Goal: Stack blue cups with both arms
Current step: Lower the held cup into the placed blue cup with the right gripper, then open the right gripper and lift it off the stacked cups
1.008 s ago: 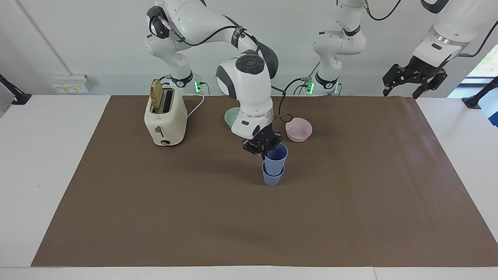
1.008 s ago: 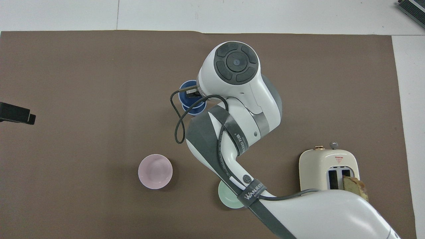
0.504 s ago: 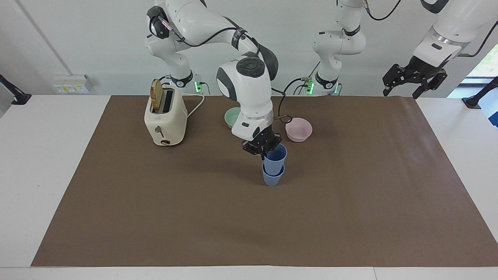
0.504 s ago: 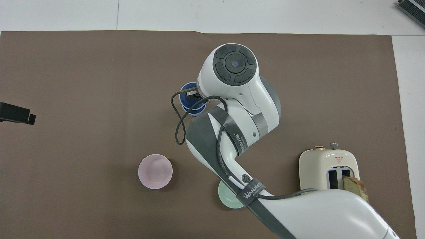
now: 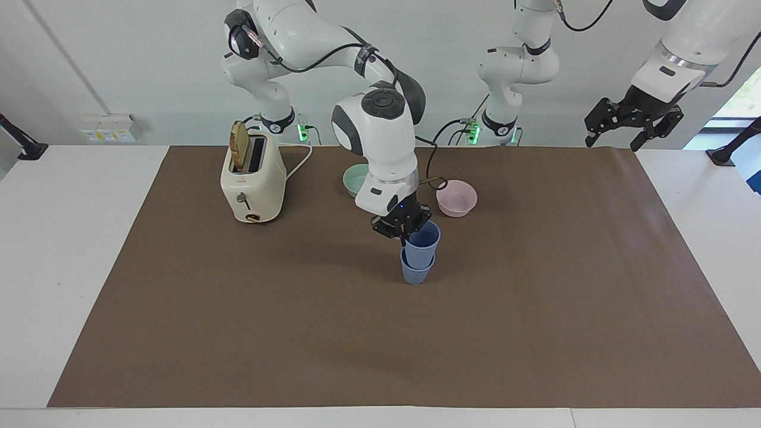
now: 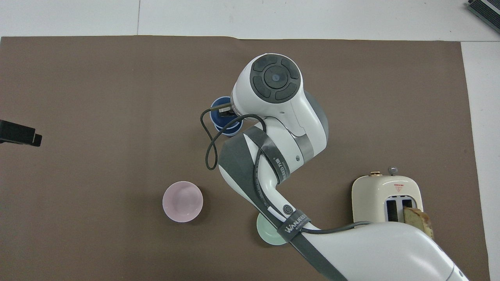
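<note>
Two blue cups stand mid-table. The lower blue cup [image 5: 416, 272] rests on the brown mat, and the upper blue cup [image 5: 423, 244] sits partly nested in it, tilted a little. My right gripper [image 5: 406, 230] is shut on the upper cup's rim, at the side toward the right arm's end of the table. In the overhead view the right arm covers part of the cups [image 6: 223, 121], leaving much of their blue insides and rims showing. My left gripper [image 5: 613, 141] waits open and holding nothing, raised over the mat's corner at the left arm's end; its tip [image 6: 19, 133] shows in the overhead view.
A pink bowl [image 5: 456, 198] and a mint-green bowl [image 5: 355, 178] stand nearer to the robots than the cups. A cream toaster [image 5: 252, 181] with a slice of toast stands toward the right arm's end. The brown mat [image 5: 535, 333] covers the table.
The right arm's wrist housing has shifted slightly. The upper cup stays gripped in the lower one. The left arm has not moved.
</note>
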Available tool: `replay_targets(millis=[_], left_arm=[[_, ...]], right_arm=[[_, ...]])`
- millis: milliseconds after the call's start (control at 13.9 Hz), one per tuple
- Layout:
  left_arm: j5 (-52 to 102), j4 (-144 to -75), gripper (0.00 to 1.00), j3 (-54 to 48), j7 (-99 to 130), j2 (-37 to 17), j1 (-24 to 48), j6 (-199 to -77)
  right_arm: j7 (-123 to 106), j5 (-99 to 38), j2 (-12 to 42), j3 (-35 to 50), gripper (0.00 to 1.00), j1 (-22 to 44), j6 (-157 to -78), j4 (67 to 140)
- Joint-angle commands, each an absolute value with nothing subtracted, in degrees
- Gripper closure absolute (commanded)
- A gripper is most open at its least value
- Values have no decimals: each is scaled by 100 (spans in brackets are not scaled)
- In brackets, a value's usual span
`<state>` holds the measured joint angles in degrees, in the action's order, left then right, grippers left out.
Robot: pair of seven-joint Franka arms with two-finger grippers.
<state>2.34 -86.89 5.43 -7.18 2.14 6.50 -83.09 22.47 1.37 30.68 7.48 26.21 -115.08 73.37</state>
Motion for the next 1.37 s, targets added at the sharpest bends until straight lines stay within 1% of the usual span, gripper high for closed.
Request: replay_targets(millis=[0, 72, 144, 216, 288, 504, 576, 648, 720, 1008, 1296], left_arm=[[141, -8736, 0, 483, -729, 290, 580, -8262], [141, -8736, 0, 483, -729, 290, 580, -8253], [141, -8736, 0, 483, -729, 290, 580, -8262], [141, -8736, 0, 483, -729, 290, 580, -8253], [141, -8736, 0, 483, -738, 290, 580, -8253], [141, -8736, 0, 483, -729, 290, 580, -8262], [141, -8736, 0, 492, -729, 290, 580, -8253], [141, -8736, 0, 492, -738, 290, 580, -8262], [141, -8736, 0, 492, -730, 290, 580, -8253], [141, -8736, 0, 483, -738, 290, 580, -8253], [141, -8736, 0, 483, -729, 290, 580, -8262]], right_arm=[[2312, 202, 3050, 782, 100, 2610, -11663, 7462], [2312, 202, 3050, 782, 100, 2610, -11672, 7462], [2312, 202, 3050, 774, 88, 2610, -11672, 7462], [2320, 202, 3050, 782, 79, 2610, -11672, 7462], [2320, 202, 3050, 782, 77, 2610, -11672, 7462], [2347, 202, 3041, 774, 63, 2628, -11646, 7444], [2347, 211, 3032, 773, 54, 2628, -11637, 7436], [2329, 220, 3024, 773, 22, 2602, -11628, 7436], [2286, 255, 2989, 747, 0, 2567, -11602, 7444], [2232, 378, 2576, 747, 0, 2146, -11304, 7436], [2241, 352, 2076, 721, 0, 1645, -10672, 7436]])
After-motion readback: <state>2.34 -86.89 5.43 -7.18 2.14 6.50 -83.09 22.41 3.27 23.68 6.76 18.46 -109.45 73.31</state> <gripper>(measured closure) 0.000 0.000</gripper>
